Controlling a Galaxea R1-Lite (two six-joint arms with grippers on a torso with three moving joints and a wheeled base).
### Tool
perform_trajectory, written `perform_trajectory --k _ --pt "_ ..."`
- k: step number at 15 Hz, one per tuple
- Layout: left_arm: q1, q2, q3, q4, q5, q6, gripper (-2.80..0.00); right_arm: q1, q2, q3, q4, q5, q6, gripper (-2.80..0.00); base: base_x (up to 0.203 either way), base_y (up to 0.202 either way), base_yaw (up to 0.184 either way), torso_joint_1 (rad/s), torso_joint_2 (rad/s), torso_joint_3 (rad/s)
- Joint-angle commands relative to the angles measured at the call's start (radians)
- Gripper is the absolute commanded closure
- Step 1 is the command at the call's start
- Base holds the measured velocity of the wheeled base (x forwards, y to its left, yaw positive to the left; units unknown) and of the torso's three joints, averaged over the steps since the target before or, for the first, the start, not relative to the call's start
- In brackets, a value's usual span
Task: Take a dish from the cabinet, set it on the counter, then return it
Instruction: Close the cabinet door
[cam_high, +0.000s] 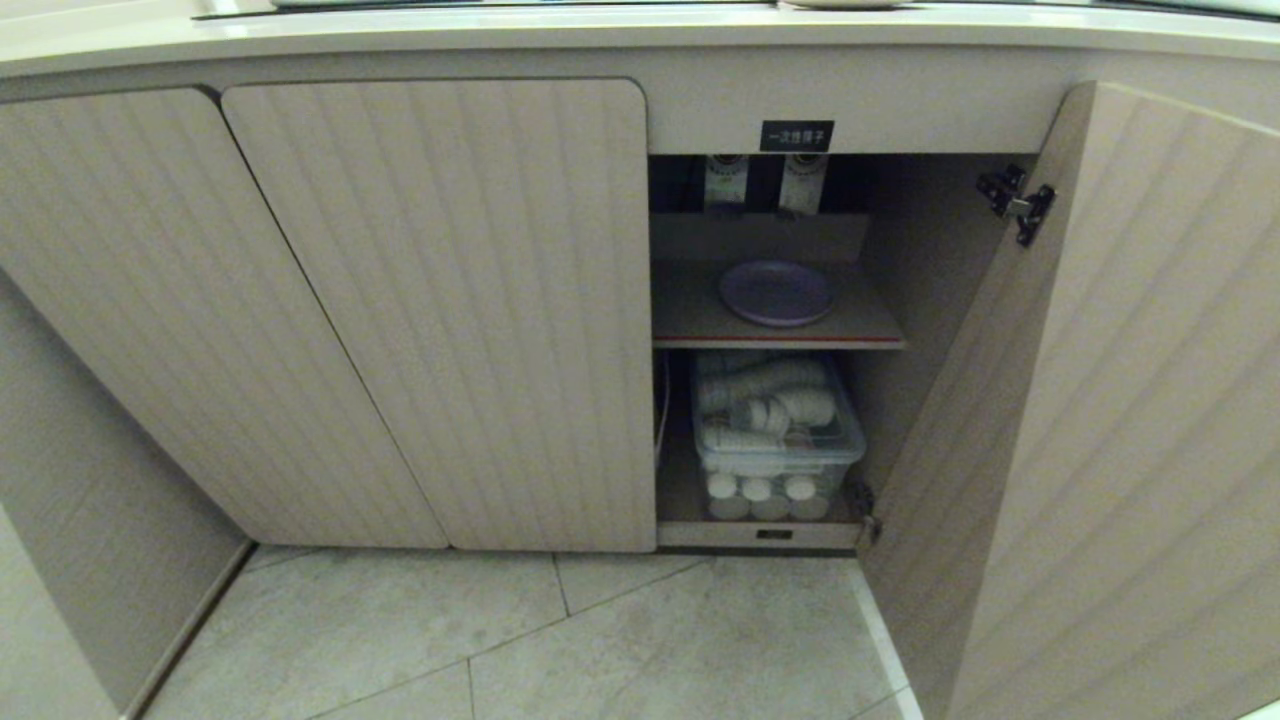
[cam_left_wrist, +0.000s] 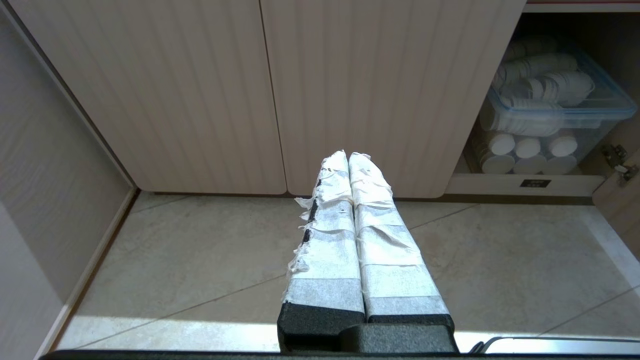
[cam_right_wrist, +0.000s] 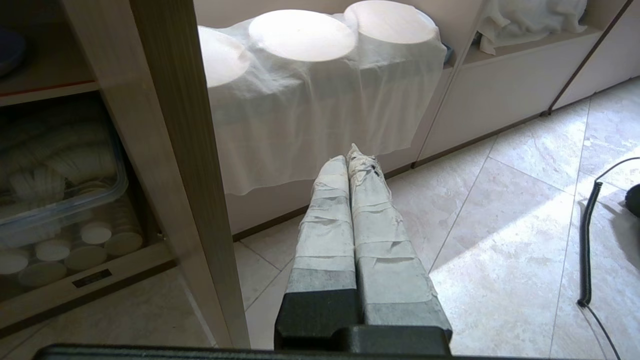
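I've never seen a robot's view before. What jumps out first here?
One cabinet door stands wide open on the right, showing a lavender dish lying alone on the inner shelf. Below it sits a clear storage box packed with white cups.

Lavender dish (cam_high: 776, 293) lies flat on the open cabinet's (cam_high: 440, 310) inner shelf; counter (cam_high: 560, 28) above.

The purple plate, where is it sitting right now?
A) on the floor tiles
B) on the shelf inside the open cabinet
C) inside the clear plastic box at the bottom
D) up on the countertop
B: in the head view the purple plate lies flat on the inner shelf of the open cabinet, above the clear plastic box of white cups, with neither arm near it.
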Motion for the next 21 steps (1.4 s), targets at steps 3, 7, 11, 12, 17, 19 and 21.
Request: perform_trajectory --k 3,7,11,12,17,19,21 --pt "0.000 0.000 0.000 0.000 0.001 0.000 0.00 0.010 0.047 -0.013 -0.006 -0.001 0.001 0.00 0.000 0.000 0.000 0.000 0.00 0.000" --pt "0.000 0.000 0.000 0.000 0.000 0.000 0.00 0.055 0.069 -0.025 -0.017 -0.002 0.001 0.00 0.000 0.000 0.000 0.000 0.00 0.000" --pt "0.000 0.000 0.000 0.000 0.000 0.000 0.00 0.077 0.080 -0.028 -0.020 0.001 -0.003 0.00 0.000 0.000 0.000 0.000 0.00 0.000" --pt "0.000 0.000 0.000 0.000 0.002 0.000 0.00 0.086 0.080 -0.028 -0.020 0.001 -0.003 0.00 0.000 0.000 0.000 0.000 0.00 0.000" --pt "0.000 0.000 0.000 0.000 0.000 0.000 0.00 0.131 0.080 -0.028 -0.021 0.002 0.000 0.00 0.000 0.000 0.000 0.000 0.00 0.000" --pt "0.000 0.000 0.000 0.000 0.000 0.000 0.00 0.162 0.079 -0.027 -0.030 0.002 0.000 0.00 0.000 0.000 0.000 0.000 0.00 0.000" --pt "0.000 0.000 0.000 0.000 0.002 0.000 0.00 0.187 0.079 -0.017 -0.054 0.002 -0.002 0.00 0.000 0.000 0.000 0.000 0.00 0.000"
